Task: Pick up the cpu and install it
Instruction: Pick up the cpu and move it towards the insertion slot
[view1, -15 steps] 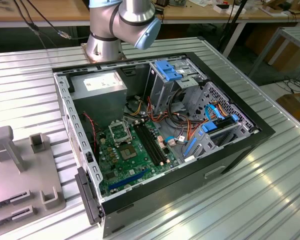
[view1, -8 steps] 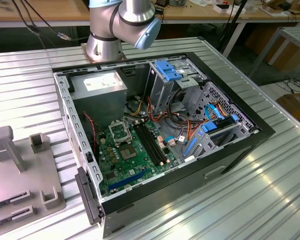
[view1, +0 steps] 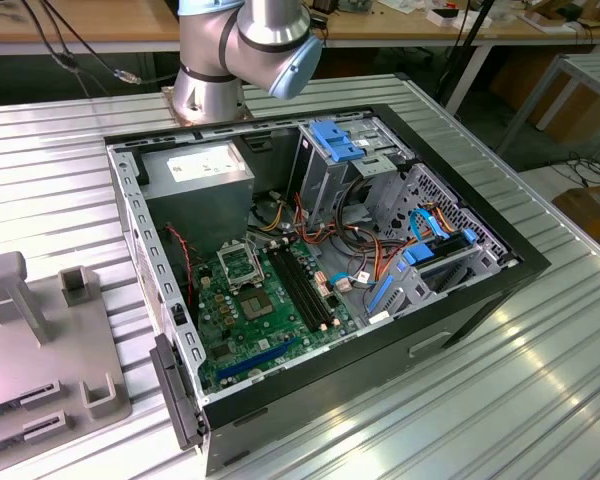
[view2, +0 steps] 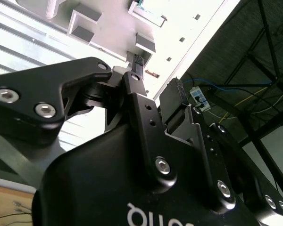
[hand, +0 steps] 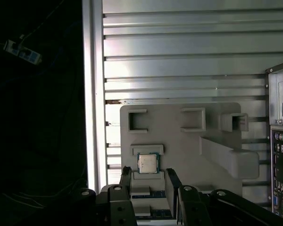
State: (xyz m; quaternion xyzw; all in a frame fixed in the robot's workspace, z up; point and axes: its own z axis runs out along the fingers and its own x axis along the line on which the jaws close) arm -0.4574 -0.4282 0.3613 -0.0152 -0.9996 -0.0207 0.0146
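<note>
The cpu is a small square chip with a silver lid. It lies flat in a recess of the grey fixture plate, which rests on the ribbed metal table beside the computer case. In the first wrist view my gripper hovers above the plate just short of the cpu. It is open, with one black finger on each side and nothing between them. In the second wrist view the gripper shows a gap between its fingertips. The open computer case holds the green motherboard, whose socket is bare.
The fixture plate carries raised blocks and slots, with green boards lying under my gripper. The arm's base stands behind the case. The case's rear panel is close beside the plate. Cables and blue drive brackets crowd the case.
</note>
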